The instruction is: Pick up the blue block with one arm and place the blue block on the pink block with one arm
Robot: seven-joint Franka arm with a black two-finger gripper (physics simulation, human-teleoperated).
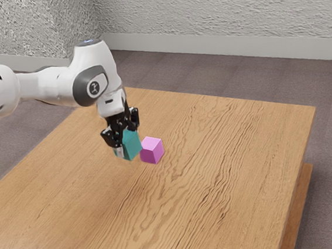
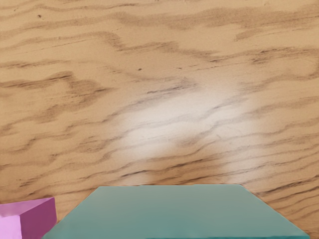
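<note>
A robot arm's black gripper grips the blue block from two sides, fingers clamped on its faces, above a wooden table. The block, more teal than blue in this light, hangs slightly tilted. It sits just beside the pink block, on the exterior view's left of it, and the two look close to touching, though contact cannot be confirmed. The pink block rests on the tabletop, near its middle. From the hand's own camera, the blue block looms directly beneath the hand, with a corner of the pink block showing next to it over the wood grain. The pickup appears done and the carry is in hand; the stacking is not yet done, since the held block's underside seems to sit no higher than the pink block's top. The next move likely calls for more height, then a short shift across to centre the block over the pink one, a level lowering onto its top face, and only then a release.
</note>
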